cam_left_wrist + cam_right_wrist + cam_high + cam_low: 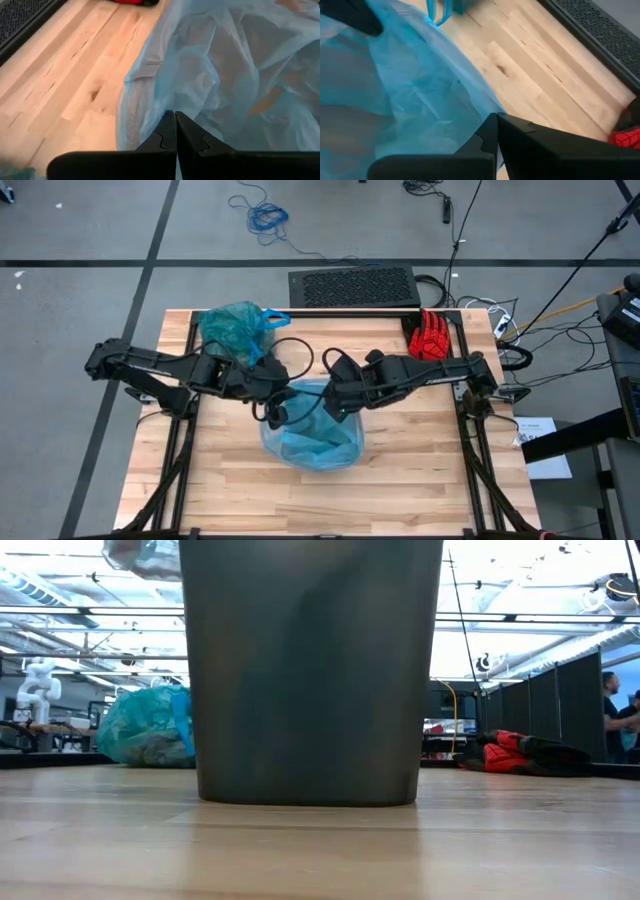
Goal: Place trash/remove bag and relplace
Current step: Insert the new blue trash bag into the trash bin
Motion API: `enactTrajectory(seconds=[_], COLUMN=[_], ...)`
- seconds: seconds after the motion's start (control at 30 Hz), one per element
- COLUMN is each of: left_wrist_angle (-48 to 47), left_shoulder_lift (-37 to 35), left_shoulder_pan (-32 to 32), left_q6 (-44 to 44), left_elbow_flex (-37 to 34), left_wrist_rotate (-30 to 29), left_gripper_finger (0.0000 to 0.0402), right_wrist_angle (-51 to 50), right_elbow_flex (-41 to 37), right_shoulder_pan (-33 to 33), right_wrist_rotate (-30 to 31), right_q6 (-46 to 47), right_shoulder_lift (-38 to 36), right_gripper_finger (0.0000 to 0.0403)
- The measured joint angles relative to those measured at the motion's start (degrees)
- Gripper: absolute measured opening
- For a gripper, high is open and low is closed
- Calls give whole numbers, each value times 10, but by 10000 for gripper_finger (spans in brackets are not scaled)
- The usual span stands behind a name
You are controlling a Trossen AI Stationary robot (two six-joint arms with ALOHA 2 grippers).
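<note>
Both my grippers, left [175, 131] and right [497, 134], are pinched closed on the pale blue liner [310, 442], spreading its rim over the bin [310, 670]. The full teal bag [234, 328] sits parked at the table's back edge, out of the way.

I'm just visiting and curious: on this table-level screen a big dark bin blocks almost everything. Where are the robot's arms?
Observer: Right above it. From overhead, the left gripper and right gripper meet over the bin, reaching in from opposite sides.
Operator: Are they holding something?
Observer: Yes, a sky-blue bag covering the bin's top. Each wrist camera shows its fingers shut at the plastic, apparently pinching it.
Operator: And the green bundle on my left?
Observer: That is the teal-green bag. Overhead, it sits near the far left corner of the table, beyond the left arm, and neither gripper touches it.
</note>
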Motion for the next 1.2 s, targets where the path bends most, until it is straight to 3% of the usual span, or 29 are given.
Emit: enactTrajectory(seconds=[0.27,0.5,1.2], left_wrist_angle=[-23,-36,-38], left_shoulder_lift=[0,0,-2], left_shoulder_pan=[0,0,0], left_q6=[-1,-1,-12], left_elbow_flex=[0,0,-11], left_wrist_rotate=[0,1,-3], left_gripper_finger=[0,0,0], right_wrist_angle=[1,0,60], right_elbow_flex=[-4,-65,-213], right_shoulder_pan=[-39,-66,-83], right_wrist_rotate=[-54,-113,-168], right_q6=[-75,-143,-161], right_shoulder_lift=[0,-25,-75], right_gripper_finger=[0,0,0])
